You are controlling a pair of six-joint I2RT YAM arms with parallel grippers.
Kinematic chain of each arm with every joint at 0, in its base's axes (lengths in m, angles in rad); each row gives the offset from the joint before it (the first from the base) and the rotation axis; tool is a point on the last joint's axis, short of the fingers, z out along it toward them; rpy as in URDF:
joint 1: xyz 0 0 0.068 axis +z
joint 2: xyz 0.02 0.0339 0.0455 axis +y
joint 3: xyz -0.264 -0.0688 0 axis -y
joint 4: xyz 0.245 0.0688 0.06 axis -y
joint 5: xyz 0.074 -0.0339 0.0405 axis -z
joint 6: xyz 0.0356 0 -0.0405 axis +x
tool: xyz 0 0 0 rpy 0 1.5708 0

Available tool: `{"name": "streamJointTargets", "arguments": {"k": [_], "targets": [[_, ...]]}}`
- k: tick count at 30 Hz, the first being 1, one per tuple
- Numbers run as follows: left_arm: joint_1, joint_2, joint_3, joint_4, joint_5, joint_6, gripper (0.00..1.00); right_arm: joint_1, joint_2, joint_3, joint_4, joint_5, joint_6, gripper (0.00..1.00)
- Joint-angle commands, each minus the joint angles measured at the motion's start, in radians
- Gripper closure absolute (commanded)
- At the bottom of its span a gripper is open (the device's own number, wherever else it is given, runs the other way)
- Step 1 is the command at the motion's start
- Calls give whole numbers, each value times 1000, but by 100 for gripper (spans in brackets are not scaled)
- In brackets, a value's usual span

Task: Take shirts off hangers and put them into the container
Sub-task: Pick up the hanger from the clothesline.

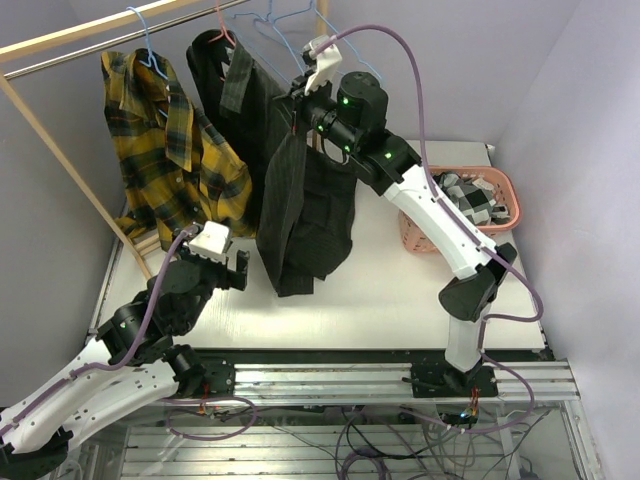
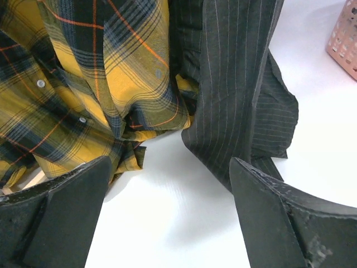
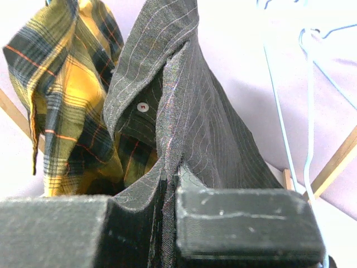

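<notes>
Right hand [image 3: 167, 220] is clamped on the dark pinstriped shirt [image 1: 310, 200] near its collar. Left hand [image 2: 170, 173] gapes wide apart near the hem, well above the desk [image 1: 400, 290]. Best to slide the shirt off gently, then carry it right to the pink basket [image 1: 512, 205].

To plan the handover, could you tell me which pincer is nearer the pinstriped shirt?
Right. The right pincer is shut on the pinstriped shirt below its collar; the left pincer is open, by its hem, not touching.

Yellow plaid shirt [image 1: 175, 150] on blue hanger [image 1: 149, 48], charcoal pinstriped shirt [image 1: 305, 210] hanging beside, checked shirt [image 1: 470, 200] in pink basket [image 1: 478, 172]
</notes>
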Motion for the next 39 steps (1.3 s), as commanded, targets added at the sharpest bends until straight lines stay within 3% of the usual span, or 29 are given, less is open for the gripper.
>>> {"name": "streamJointTargets", "arguments": {"k": [1, 6, 7, 10, 12, 14, 16, 21, 23, 30, 31, 32, 34, 35, 38, 39], "targets": [[2, -6, 11, 39, 57, 5, 1, 1, -59, -3, 131, -15, -14, 100], [2, -38, -9, 64, 134, 18, 1, 1, -77, -53, 205, -16, 2, 100], [2, -45, -12, 66, 139, 20, 9, 1, -80, -58, 215, -15, 5, 100], [2, -68, -10, 61, 116, 20, 48, 2, -89, -58, 222, -16, 8, 100], [2, -82, -14, 64, 84, 17, 58, 2, -107, -68, 223, -12, 5, 100], [2, -90, -18, 67, 66, 17, 52, 1, -136, -90, 229, -2, -3, 100], [2, -86, -17, 70, 56, 18, 35, -1, -168, -119, 234, 2, -8, 100], [2, -41, -7, 69, 74, 19, 15, -15, -240, -170, 243, 0, -7, 100], [2, -25, -1, 66, 87, 15, 1, -24, -260, -173, 231, -11, 0, 100], [2, -34, 11, 97, 125, -18, 1, -30, -357, -207, 141, -23, -11, 100], [1, -42, 11, 111, 144, -20, 11, -29, -384, -227, 129, -18, -14, 100], [2, -50, 13, 125, 176, -16, 30, -30, -418, -251, 117, -9, -16, 100], [2, -60, 25, 149, 200, -11, 79, -29, -490, -308, 86, 16, -21, 100], [1, -57, 44, 155, 202, -6, 91, -30, -531, -337, 69, 30, -22, 100], [2, -6, 135, 132, 225, 34, 92, -30, -659, -419, 5, 68, -26, 100], [2, 11, 171, 115, 234, 52, 84, -31, -706, -443, -24, 74, -26, 100]]}}
